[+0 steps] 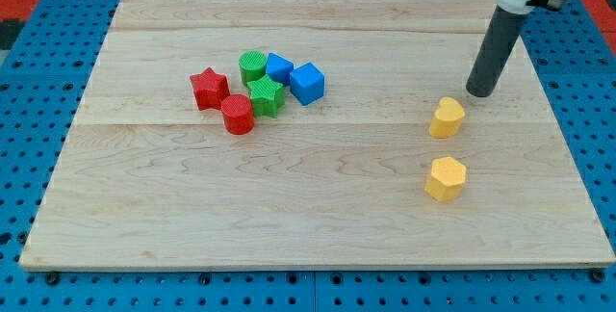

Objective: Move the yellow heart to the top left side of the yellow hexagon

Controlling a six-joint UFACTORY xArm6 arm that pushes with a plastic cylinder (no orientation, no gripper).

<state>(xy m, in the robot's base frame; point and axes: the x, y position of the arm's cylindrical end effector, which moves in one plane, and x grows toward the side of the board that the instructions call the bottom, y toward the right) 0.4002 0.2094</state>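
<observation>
While my tip [478, 93] stands clear, the yellow heart [447, 117] sits intact just below-left, directly above the yellow hexagon [446, 178].

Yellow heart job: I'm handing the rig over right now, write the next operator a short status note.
My tip is down on the board, apart from the yellow heart, up and to the view's right of it.
The yellow heart sits almost straight above the yellow hexagon in the view, with a gap between them.
The red, green and blue blocks are clustered far off toward the view's left, out of the way.
Done: the heart has been brought close to the hexagon.
Left: probably a small nudge toward the view's left, so the heart lies clearly at the hexagon's top left.
</observation>
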